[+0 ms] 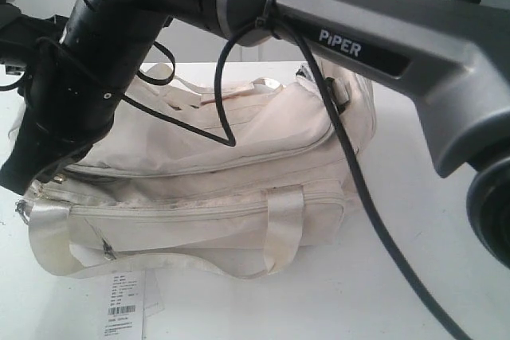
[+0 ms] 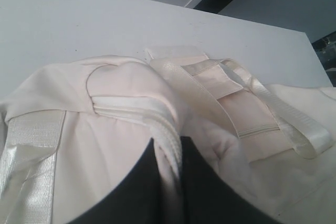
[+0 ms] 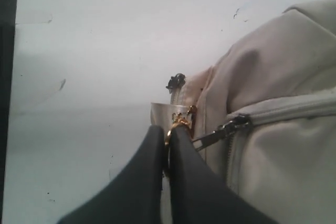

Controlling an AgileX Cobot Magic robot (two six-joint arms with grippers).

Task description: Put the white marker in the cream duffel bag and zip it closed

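My right gripper (image 3: pixel 169 132) is pinched tight on a small gold ring (image 3: pixel 179 120) at the end of the cream duffel bag (image 3: pixel 283 171). My left gripper (image 2: pixel 168 150) clamps the bag's webbing strap (image 2: pixel 142 109).

Cream duffel bag (image 1: pixel 199 189) lies flat, its zipper open.

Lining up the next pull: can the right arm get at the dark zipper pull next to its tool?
Probably yes. The right tool is shut on a gold ring at the end of the cream duffel bag; the dark zipper pull lies right beside it, uncovered. It must let go first.
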